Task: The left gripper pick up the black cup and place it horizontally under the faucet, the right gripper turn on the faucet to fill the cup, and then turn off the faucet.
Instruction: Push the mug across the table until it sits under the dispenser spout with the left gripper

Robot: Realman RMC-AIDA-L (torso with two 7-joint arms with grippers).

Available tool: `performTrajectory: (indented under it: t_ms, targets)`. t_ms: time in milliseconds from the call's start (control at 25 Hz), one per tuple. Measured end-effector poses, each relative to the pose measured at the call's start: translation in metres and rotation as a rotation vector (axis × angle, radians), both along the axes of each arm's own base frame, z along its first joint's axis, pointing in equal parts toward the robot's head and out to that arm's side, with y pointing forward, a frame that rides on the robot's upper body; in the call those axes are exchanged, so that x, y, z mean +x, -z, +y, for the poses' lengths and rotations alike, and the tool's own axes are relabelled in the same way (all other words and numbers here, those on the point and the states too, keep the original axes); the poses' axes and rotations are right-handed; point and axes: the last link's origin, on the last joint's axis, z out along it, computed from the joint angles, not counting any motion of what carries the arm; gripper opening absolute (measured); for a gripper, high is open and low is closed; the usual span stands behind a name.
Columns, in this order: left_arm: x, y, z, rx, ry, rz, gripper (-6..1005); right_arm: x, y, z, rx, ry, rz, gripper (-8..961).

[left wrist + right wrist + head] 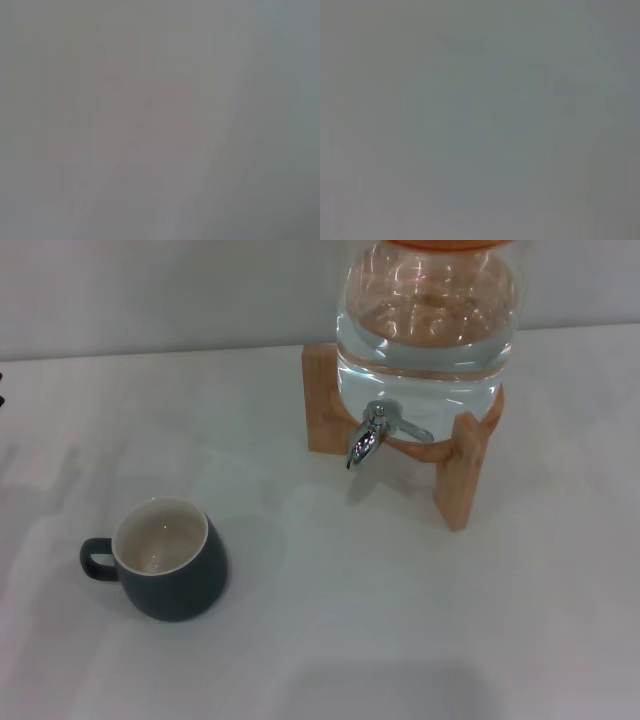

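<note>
**Observer:** What could go wrong from here?

**Me:** Mostly the pickup. The squat dark charcoal ceramic cup with the cream-white inside stands upright on the white table, well apart from the jar, at about eight o'clock from the spout. Its small loop handle points to nine o'clock, towards my left side. The body is rounded and glazed, so I judge a pinch across the belly could slip or tip it. Catching the handle first could spin it away.

**Observer:** And at the jar?

**Me:** The small shiny chrome faucet with its short lever juts from the large clear glass water jar, which sits on a wooden stand at roughly one o'clock in the head view. The gap beneath the spout looks low. If I bump the stand's front leg while sliding the cup in, the jar could shift. If the cup ends up off-centre, water would hit the table.

**Observer:** How open are your grippers, and what do they hold?

**Me:** My left is open, though I cannot tell how wide, and holds nothing. For my right, I cannot tell how open it is or whether it holds anything. My right gripper does not appear in the head view, and both wrist views show only blank grey. Nothing touches the cup.
</note>
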Motion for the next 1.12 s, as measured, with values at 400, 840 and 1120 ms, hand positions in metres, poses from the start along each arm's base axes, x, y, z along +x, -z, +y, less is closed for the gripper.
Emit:
performTrajectory:
  t_ms: [400, 840, 1120]
  targets:
    - [-0.001, 0.005, -0.004, -0.011, 0.0, 0.003, 867, 0.0, 0.0, 0.001, 0.0, -0.002, 0.0, 841]
    - [-0.001, 0.024, -0.022, -0.003, 0.016, 0.1, 865, 0.001, 0.0, 0.001, -0.002, 0.008, 0.002, 842]
    - [-0.006, 0.022, -0.038, 0.042, 0.028, 0.165, 865, 0.001, 0.0, 0.001, -0.002, 0.009, 0.003, 842]
